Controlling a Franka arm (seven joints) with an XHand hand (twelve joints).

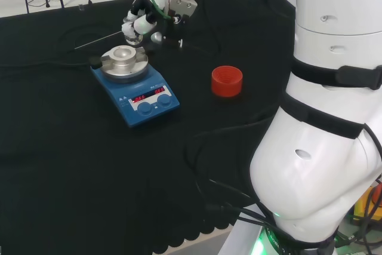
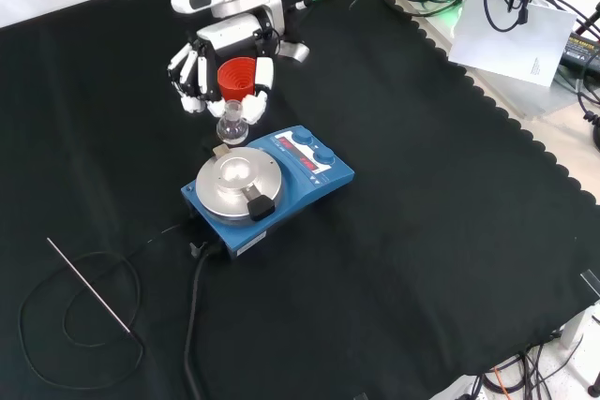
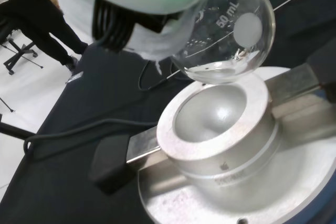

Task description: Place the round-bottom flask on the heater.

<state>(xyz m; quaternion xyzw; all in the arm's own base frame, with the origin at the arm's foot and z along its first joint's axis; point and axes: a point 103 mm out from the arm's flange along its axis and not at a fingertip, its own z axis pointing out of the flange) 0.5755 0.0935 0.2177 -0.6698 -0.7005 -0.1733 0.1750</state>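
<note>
The hand (image 2: 202,67) is shut on the neck of a clear round-bottom flask (image 2: 232,125), which hangs just above and beside the heater's metal block. In the wrist view the flask's bulb (image 3: 231,32) floats a little over the rim of the block's round hollow (image 3: 212,116), apart from it. The blue heater (image 1: 136,88) with its silver top plate (image 2: 234,185) stands on the black cloth; in the head view the hand (image 1: 138,23) holds the flask (image 1: 132,39) at the heater's far edge.
A red ribbed ring stand (image 1: 227,80) sits right of the heater in the head view. A thin metal rod (image 2: 89,286) and a black cable (image 2: 192,316) lie on the cloth in the front view. A black knob (image 3: 111,162) sticks out from the block's bracket.
</note>
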